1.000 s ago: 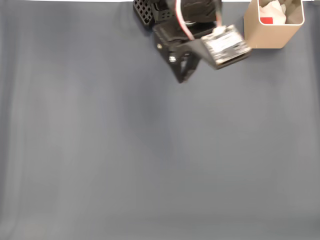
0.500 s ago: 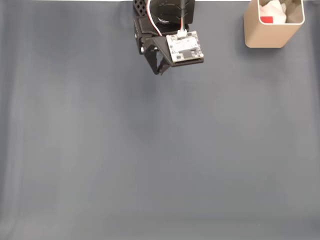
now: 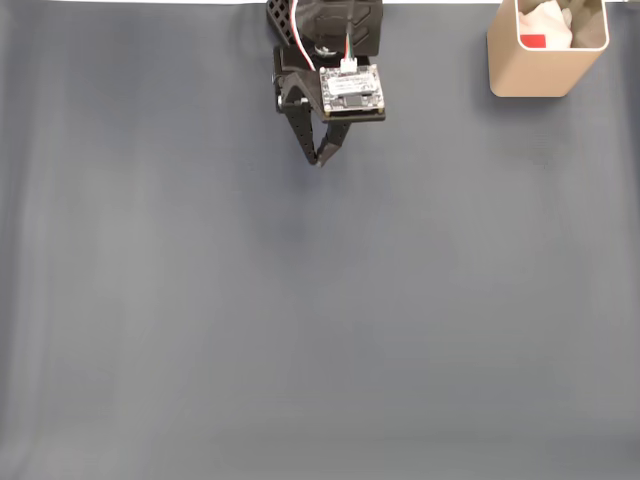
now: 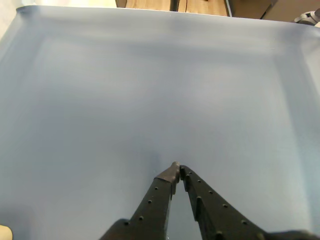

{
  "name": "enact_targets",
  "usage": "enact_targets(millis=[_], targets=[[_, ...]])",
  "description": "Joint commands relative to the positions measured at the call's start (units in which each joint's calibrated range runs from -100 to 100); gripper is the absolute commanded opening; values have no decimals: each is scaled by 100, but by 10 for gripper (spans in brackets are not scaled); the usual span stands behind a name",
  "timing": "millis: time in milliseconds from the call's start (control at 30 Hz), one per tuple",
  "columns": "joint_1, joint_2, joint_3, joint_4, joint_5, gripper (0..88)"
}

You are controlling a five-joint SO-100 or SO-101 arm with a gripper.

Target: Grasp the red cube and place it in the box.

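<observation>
The red cube lies inside the beige box at the top right of the fixed view, with only a red patch of it showing against the pale interior. My gripper hangs at the top centre of that view, well to the left of the box, its black fingers closed to a point with nothing between them. In the wrist view the gripper rises from the bottom edge, its tips touching over bare blue-grey cloth.
A dark blue-grey cloth covers the table. Something white sits in the box beside the cube. The arm's base is at the top edge. Beyond the cloth's far edge the wrist view shows wooden flooring.
The arm swung left, away from the box, and turned to point down the fixed view. The cube stayed in the box.
</observation>
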Motion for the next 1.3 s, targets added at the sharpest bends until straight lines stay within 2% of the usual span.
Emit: enact_targets(millis=[0, 400, 667, 900, 1267], targets=[[-7, -314, 236, -233, -83, 2], [29, -669, 1038, -438, -420, 2], [-7, -678, 1494, -487, -405, 2], [-355, -678, 1503, -298, -527, 2], [-326, -687, 1503, 736, -205, 2]])
